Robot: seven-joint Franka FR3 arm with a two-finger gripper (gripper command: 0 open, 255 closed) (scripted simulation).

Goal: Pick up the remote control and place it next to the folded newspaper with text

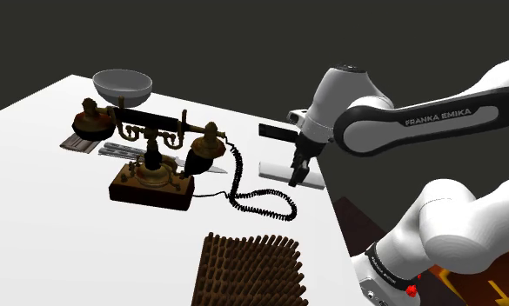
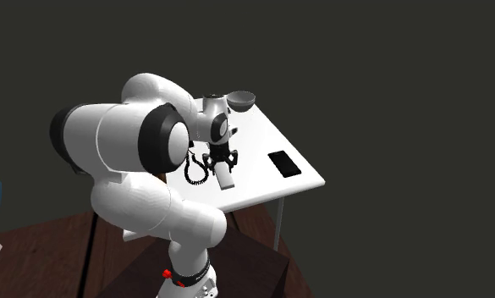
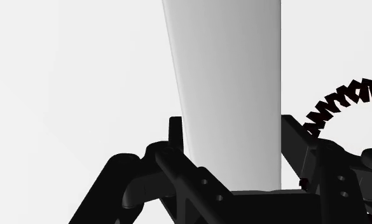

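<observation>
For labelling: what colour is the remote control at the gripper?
The remote control is plain light grey; wrist view.

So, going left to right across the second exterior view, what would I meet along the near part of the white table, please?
In order: coiled black cord → black two-finger gripper clasping a light grey flat slab → flat black rectangle.

White table glares, nearly washed out — light seemingly from above.
</observation>
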